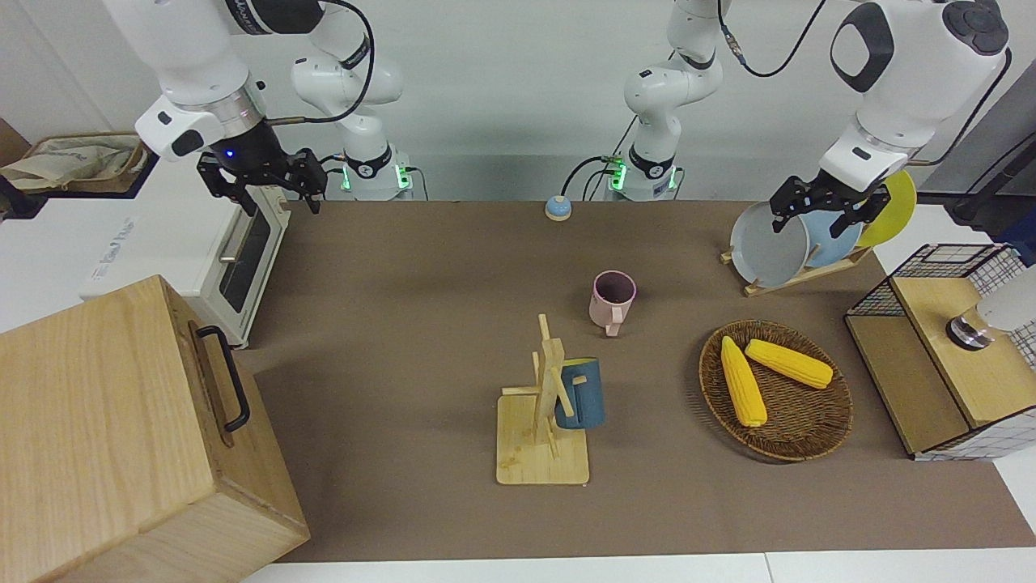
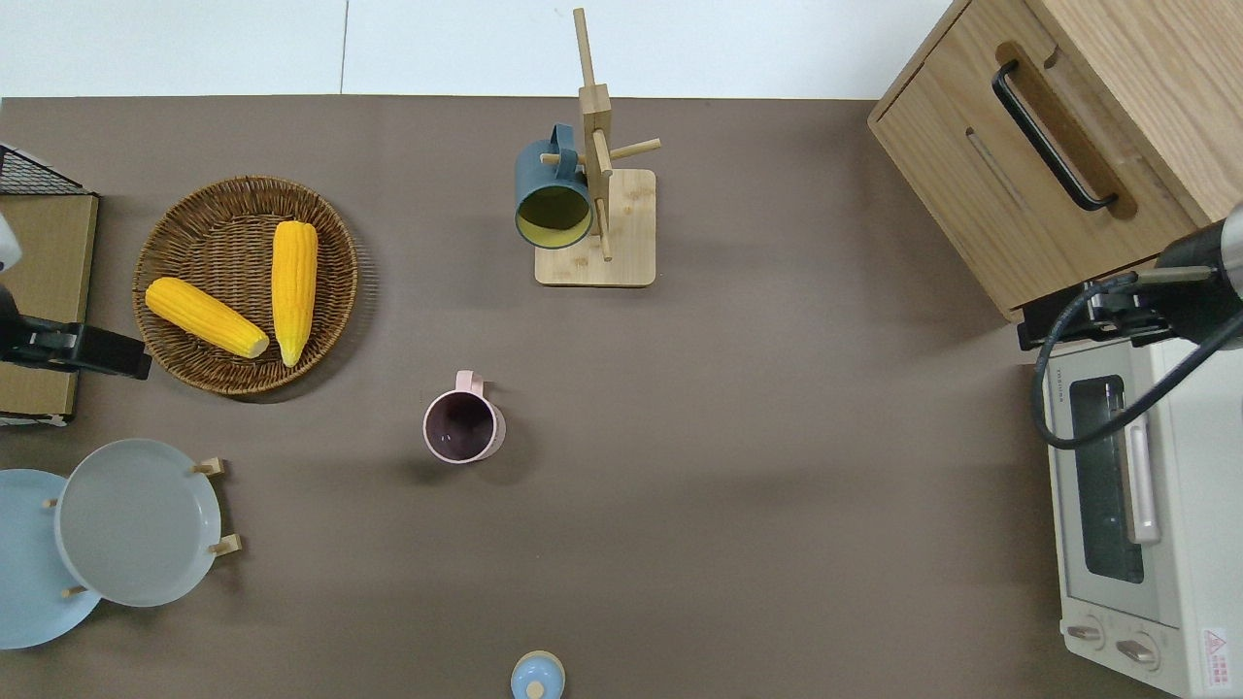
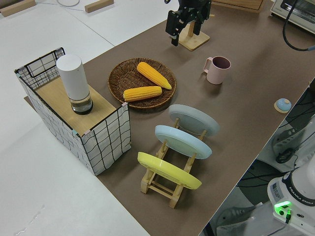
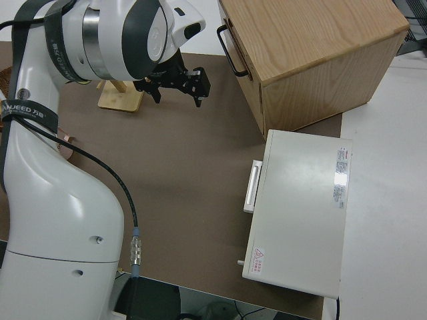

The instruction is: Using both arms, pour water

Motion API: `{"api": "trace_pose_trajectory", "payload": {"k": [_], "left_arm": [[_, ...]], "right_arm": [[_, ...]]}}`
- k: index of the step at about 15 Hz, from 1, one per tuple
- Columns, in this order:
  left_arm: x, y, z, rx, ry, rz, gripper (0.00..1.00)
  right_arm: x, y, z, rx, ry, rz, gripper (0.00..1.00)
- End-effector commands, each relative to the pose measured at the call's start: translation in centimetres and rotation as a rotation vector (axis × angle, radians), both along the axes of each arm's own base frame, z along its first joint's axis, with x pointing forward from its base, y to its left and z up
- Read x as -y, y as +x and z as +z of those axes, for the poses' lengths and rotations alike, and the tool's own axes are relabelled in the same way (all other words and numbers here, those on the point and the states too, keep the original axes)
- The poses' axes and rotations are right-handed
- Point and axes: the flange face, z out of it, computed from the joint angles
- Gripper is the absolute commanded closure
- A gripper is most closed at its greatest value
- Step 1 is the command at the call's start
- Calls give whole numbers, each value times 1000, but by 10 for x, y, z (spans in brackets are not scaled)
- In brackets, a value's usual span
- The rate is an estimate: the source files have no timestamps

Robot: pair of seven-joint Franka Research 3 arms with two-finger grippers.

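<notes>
Brown table [image 1: 405,324]: both tools, left tool [image 1: 821,204] and right tool [image 1: 261,180], gape empty (labels unreadable).

White wall [image 1: 502,97]; brown table mat [image 2: 738,466]; white tabletop [image 3: 74,196] around it.

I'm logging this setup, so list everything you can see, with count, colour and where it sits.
pink mug: one, pink, upright mid-table.
blue mug: one, dark blue, hung on the wooden mug tree.
corn cobs: two, yellow, in the wicker basket.
plates: three, grey, light blue, yellow, on edge in a wooden rack.
white cylinder: one, on the wire crate's wooden lid.
small knob: one, blue, table edge nearest the robots.
toaster oven: one, white, right arm's end.
wooden cabinet: one, beside the oven, farther from the robots.
left gripper: black, open, in the air.
right gripper: black, open, parked.
</notes>
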Motion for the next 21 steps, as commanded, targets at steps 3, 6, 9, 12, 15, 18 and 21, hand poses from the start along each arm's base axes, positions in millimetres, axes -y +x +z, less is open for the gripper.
{"api": "trace_pose_trajectory", "payload": {"k": [3,6,9,12,15,18,21], "left_arm": [[12,-4,-4,-34,25,15,2],[11,-6,-2,-36,11,29,2],[14,-6,-1,-35,2,25,2],[20,-6,-1,-34,-11,14,2],[21,-4,1,-24,-33,11,2],[25,-4,2,-20,-49,-2,2],[26,-4,2,-21,-53,-5,2]], "right_arm": [[1,-3,3,9,22,17,9],[0,-3,3,9,22,19,9],[0,-3,3,10,22,19,9],[1,-3,3,9,22,17,9],[0,-3,3,9,22,19,9],[0,-3,3,9,22,19,9],[0,-3,3,9,22,19,9]]}}
